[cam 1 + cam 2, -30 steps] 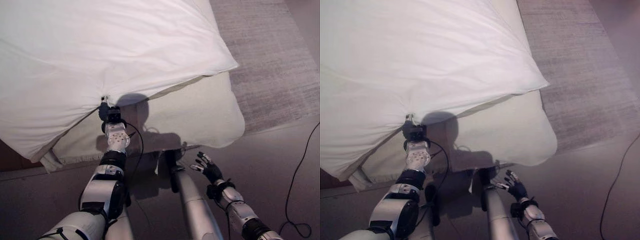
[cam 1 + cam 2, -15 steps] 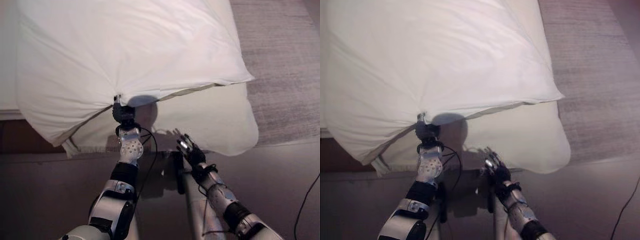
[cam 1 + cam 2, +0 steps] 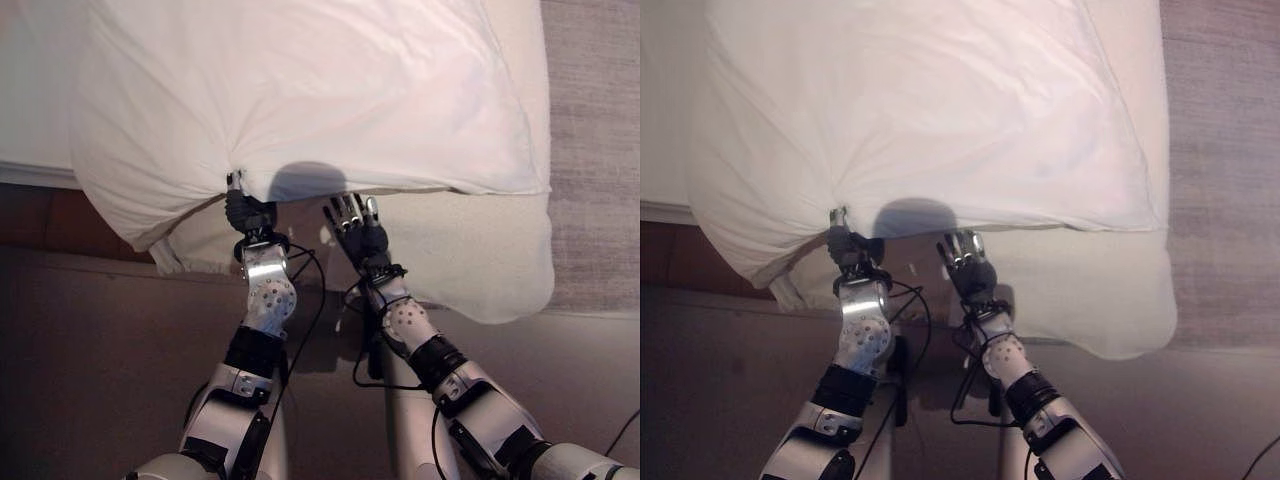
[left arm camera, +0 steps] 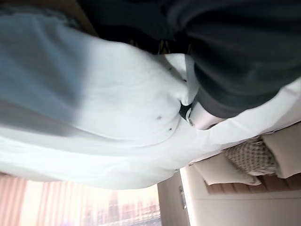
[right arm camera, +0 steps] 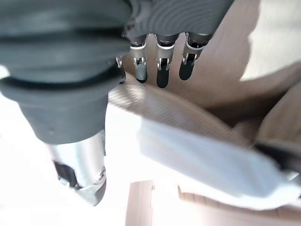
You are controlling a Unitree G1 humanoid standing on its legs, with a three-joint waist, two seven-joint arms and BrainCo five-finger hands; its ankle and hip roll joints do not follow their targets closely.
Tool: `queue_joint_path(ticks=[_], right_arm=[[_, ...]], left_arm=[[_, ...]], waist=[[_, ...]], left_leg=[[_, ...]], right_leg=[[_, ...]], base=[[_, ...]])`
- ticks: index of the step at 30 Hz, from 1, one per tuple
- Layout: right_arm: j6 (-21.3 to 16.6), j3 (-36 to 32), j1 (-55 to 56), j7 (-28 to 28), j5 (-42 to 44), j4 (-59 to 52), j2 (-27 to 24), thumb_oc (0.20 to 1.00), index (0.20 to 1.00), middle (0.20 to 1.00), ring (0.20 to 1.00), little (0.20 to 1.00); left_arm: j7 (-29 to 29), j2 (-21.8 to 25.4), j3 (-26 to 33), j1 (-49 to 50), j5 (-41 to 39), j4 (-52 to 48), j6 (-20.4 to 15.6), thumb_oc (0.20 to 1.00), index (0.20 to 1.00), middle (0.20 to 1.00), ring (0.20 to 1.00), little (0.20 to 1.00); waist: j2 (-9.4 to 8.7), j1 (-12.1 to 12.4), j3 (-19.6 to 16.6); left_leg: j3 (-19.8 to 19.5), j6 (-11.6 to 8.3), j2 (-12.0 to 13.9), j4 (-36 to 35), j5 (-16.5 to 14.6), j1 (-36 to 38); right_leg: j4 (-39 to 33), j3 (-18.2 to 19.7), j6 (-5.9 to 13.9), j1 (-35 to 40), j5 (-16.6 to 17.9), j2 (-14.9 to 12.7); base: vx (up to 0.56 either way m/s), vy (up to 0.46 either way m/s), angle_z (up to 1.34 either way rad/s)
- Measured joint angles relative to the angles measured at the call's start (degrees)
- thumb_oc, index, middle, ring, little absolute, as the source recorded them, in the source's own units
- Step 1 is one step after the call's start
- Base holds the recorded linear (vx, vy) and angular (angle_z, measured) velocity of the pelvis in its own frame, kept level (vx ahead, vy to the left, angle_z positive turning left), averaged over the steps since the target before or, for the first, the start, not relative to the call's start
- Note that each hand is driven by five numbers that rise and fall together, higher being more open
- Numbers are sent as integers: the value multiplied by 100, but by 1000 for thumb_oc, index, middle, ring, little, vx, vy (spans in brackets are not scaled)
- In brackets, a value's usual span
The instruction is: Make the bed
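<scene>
A white duvet (image 3: 330, 90) lies over the bed, and its near edge stops short of a cream sheet (image 3: 470, 250) that sticks out on the mattress corner. My left hand (image 3: 248, 213) is shut on a bunched fold of that edge; the cloth (image 4: 108, 122) puckers around the grip. Just to its right, my right hand (image 3: 358, 232) is open with straight fingers (image 5: 160, 70) pointing up at the shaded underside of the duvet edge. It holds nothing, and the frames do not show whether it touches the cloth.
A brown wooden bed frame (image 3: 40, 215) shows at the left under the duvet. A grey rug (image 3: 600, 150) lies to the right of the bed, with dark floor (image 3: 100, 350) in front. Pillows (image 4: 249, 157) sit at the far end.
My right hand has come across from the right to the bed edge beside the left hand. The left hand keeps its hold on the duvet. The camera has shifted.
</scene>
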Motion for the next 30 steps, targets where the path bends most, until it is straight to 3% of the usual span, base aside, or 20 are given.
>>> queue_joint_path(ticks=[6,17,25,30], right_arm=[[-122,-403,-55,35,103,-536,-67,1000,1000,1000,1000,1000],[-288,-835,2,-43,95,-960,-406,1000,1000,1000,1000,1000],[-263,-1023,25,-740,-269,-654,-798,1000,1000,1000,1000,1000],[-51,-1078,-151,-1411,-488,50,-1226,1000,1000,1000,1000,1000]], left_arm=[[319,30,141,76,445,-169,-1,200,200,200,200,200],[1011,164,281,197,1141,-570,21,200,200,200,200,200],[1290,457,461,240,1558,-583,58,200,200,200,200,200],[1407,658,611,240,1559,-592,144,200,200,200,200,200]], waist=[[158,10,91],[204,7,116],[208,9,117],[208,11,117]], left_leg=[[-40,12,-48,-47,32,-34],[-34,7,-42,-84,36,-104],[-19,7,-28,-88,37,-97],[10,1,-19,-95,40,-97]], right_leg=[[0,-59,2,-26,-27,-65],[11,-64,0,-127,-71,-63],[56,-53,-13,-152,-79,-59],[67,-29,-14,-178,-79,-52]], base=[[13,18,5],[3,1,0],[0,0,0],[0,-1,-1]])
